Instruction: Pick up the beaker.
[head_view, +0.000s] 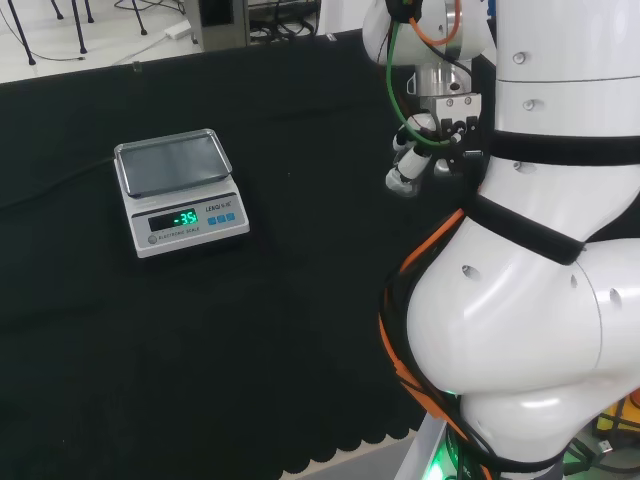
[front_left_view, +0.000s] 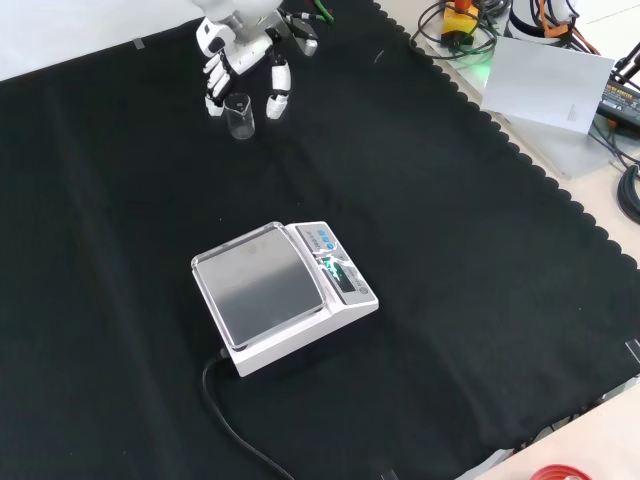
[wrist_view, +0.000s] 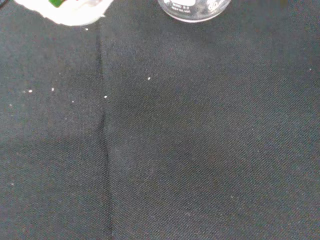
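In the front view a small clear beaker (front_left_view: 240, 117) stands upright on the black cloth near the top. The black and white hand (front_left_view: 243, 55) hangs over it, open. White fingers (front_left_view: 214, 84) come down on the beaker's left and the thumb (front_left_view: 278, 96) on its right, both a little apart from the glass. The wrist view shows the beaker's round base (wrist_view: 195, 9) and a blurred white part of the hand (wrist_view: 65, 11) over bare cloth. In the head view the hand (head_view: 440, 130) sits beside the arm's white links with a finger (head_view: 402, 178) pointing down.
A grey scale with a steel pan (front_left_view: 262, 290) and a lit display stands mid-cloth in the front view, at the left (head_view: 172, 165) in the head view. Its black cable (front_left_view: 225, 420) runs toward the near edge. The cloth's scalloped edge (front_left_view: 520, 150) runs along the right.
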